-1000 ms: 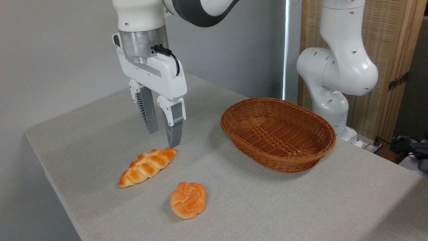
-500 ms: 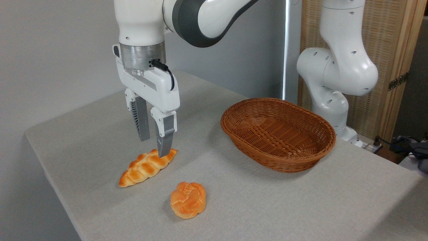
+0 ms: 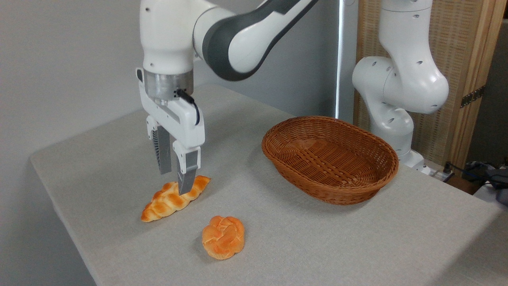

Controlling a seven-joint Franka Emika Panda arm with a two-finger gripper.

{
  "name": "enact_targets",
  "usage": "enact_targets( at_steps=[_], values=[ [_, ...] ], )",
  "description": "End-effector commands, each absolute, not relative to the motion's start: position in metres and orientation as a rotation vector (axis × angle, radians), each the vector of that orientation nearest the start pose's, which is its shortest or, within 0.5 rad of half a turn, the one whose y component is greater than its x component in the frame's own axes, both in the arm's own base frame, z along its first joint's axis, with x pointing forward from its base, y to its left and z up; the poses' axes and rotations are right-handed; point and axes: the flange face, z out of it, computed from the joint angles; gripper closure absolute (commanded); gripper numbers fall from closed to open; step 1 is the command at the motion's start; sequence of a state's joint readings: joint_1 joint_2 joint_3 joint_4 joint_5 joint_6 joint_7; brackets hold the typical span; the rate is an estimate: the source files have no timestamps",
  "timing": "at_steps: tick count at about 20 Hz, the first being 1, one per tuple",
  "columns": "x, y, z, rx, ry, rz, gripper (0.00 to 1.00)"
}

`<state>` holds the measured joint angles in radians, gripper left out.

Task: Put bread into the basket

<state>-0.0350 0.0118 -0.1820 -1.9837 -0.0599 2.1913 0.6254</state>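
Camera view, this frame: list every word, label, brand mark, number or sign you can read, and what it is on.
None: no readable text appears anywhere in the view.
The arm and its pincer: plain white and grey, no visible markings.
The basket, the bread, the round bun and the table: no labels or print.
The dark items at the right edge: too small and blurred to tell.

We can't see part of the bread (image 3: 166, 201) behind the gripper (image 3: 175, 183), arm (image 3: 246, 35) top cut off, tabletop (image 3: 317, 238) cut off below.
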Motion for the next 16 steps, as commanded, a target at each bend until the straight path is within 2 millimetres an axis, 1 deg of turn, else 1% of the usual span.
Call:
enact_targets(
  at_steps=[1,3,4,6,8,10,11,15,16],
  values=[
    [0.569,-0.144,0.451,-2.909,1.258,-0.312,0.0],
    [0.572,-0.15,0.443,-2.919,1.251,-0.314,0.0],
    [0.572,-0.156,0.438,-2.926,1.247,-0.315,0.0],
    [0.575,-0.159,0.434,-2.939,1.22,-0.336,0.0],
    [0.577,-0.159,0.431,-2.943,1.21,-0.342,0.0],
    [0.577,-0.162,0.423,-2.947,1.22,-0.327,0.0],
    [0.576,-0.169,0.419,-2.936,1.245,-0.319,0.0],
    [0.577,-0.17,0.419,-2.929,1.249,-0.328,0.01],
    [0.577,-0.17,0.418,-2.93,1.249,-0.323,0.03]
  ],
)
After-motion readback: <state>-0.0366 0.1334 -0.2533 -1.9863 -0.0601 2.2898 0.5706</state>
